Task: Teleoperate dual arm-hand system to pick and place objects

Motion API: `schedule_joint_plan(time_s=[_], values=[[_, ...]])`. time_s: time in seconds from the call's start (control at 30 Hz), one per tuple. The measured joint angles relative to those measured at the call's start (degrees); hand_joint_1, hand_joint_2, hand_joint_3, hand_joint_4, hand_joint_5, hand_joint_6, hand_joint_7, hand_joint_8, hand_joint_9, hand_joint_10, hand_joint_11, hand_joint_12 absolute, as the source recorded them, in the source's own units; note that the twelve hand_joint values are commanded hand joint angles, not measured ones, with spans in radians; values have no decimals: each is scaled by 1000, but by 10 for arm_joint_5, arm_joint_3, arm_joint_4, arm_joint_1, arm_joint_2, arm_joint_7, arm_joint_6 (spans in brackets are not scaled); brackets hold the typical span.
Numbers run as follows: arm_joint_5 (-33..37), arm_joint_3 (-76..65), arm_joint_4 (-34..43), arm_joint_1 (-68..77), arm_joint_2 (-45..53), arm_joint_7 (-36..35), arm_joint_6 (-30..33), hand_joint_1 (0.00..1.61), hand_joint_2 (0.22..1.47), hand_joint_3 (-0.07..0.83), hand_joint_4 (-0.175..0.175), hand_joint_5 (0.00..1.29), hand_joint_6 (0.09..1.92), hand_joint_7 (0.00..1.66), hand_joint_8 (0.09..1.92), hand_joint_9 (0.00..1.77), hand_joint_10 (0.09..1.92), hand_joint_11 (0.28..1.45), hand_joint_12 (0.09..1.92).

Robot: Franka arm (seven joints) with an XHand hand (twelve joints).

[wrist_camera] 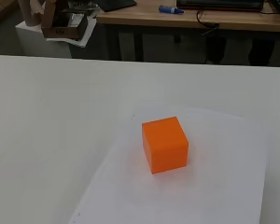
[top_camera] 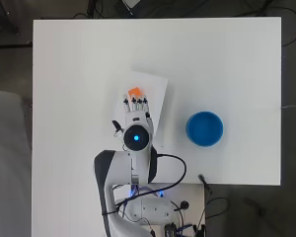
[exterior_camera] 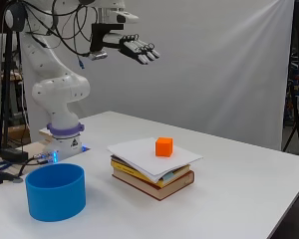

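The hand [exterior_camera: 134,50] hangs high in the upper left of the side view, fingers stretched out nearly straight and holding nothing. Well below it, near the middle of the frame, an orange cube [exterior_camera: 164,146] sits on a white sheet of paper [exterior_camera: 139,152] topping a stack of books [exterior_camera: 157,180]. A blue bowl [exterior_camera: 56,191] stands at lower left on the white table [exterior_camera: 249,189].
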Motion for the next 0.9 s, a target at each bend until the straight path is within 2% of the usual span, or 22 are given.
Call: schedule_joint_plan(time_s=[0.2,0.37,0.47,0.63,0.73,0.9], values=[[-6,-15,102,2,80,-30,-6,276,1039,11,93,290,87,351,87,495,87,476,87],[22,-34,126,2,174,-34,15,265,1042,7,87,310,87,342,87,481,87,475,87],[46,-44,124,1,215,-22,55,265,1031,0,66,209,87,292,87,427,87,469,87],[83,-53,93,0,264,-18,124,211,969,-15,46,177,87,352,87,458,87,491,87],[96,-55,41,-2,267,-30,199,202,936,-19,56,173,87,344,87,445,87,489,87],[106,-54,-52,-5,268,-44,318,196,963,-1,63,203,87,358,87,461,87,493,87]])
